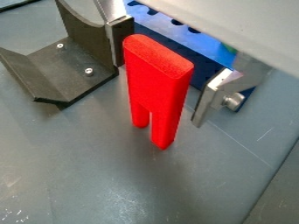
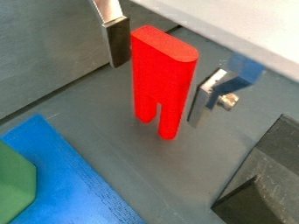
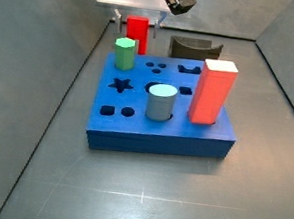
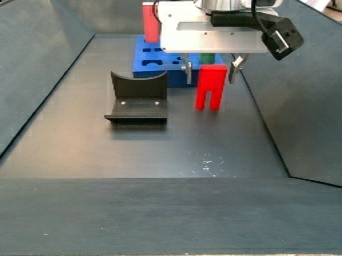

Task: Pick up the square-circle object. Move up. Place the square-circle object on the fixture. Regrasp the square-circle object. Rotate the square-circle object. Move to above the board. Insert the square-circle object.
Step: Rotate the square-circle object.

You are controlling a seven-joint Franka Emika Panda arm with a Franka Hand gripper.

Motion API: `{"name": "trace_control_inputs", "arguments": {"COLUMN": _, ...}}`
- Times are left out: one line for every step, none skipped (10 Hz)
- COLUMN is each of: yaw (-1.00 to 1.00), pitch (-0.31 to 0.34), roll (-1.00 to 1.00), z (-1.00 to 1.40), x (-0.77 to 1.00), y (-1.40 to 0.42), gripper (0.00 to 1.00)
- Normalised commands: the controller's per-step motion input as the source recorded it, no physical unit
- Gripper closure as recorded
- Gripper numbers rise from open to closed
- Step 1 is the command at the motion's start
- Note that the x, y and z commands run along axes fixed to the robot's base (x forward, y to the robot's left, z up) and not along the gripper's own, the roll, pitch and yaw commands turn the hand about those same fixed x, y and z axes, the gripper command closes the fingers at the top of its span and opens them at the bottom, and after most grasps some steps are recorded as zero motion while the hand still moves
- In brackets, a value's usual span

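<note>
Early stage: gripper (image 1: 163,59) open astride the standing square-circle object (image 1: 156,87), not clamped; fixture (image 4: 138,97) and board (image 3: 162,118) steps remain.

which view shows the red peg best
A wrist view: the red peg fills the middle, upright on the floor between the open tool's fingers, its forked lower end clear. Both wrist views show this. In a side view it is small behind the board; in a side view its top shows clear below the tool.
</note>
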Motion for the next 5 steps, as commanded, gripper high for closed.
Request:
{"name": "trace_control_inputs", "arguments": {"yaw": -0.05, "pitch": -0.021, "roll": -0.01, "z": 1.00, "x": 0.00, "y": 0.00, "gripper": 0.00}}
{"name": "trace_control_inputs", "arguments": {"yaw": -0.04, "pitch": -0.005, "roll": -0.01, "z": 1.00, "x": -0.02, "y": 0.00, "gripper": 0.00}}
{"name": "trace_control_inputs", "arguments": {"yaw": -0.04, "pitch": 0.021, "roll": -0.02, "z": 1.00, "x": -0.04, "y": 0.00, "gripper": 0.00}}
{"name": "trace_control_inputs", "arguments": {"yaw": -0.04, "pitch": 0.041, "roll": -0.03, "z": 0.80, "x": -0.03, "y": 0.00, "gripper": 0.00}}
{"name": "trace_control_inputs", "arguments": {"yaw": -0.03, "pitch": 0.051, "roll": -0.05, "z": 0.58, "x": -0.02, "y": 0.00, "gripper": 0.00}}
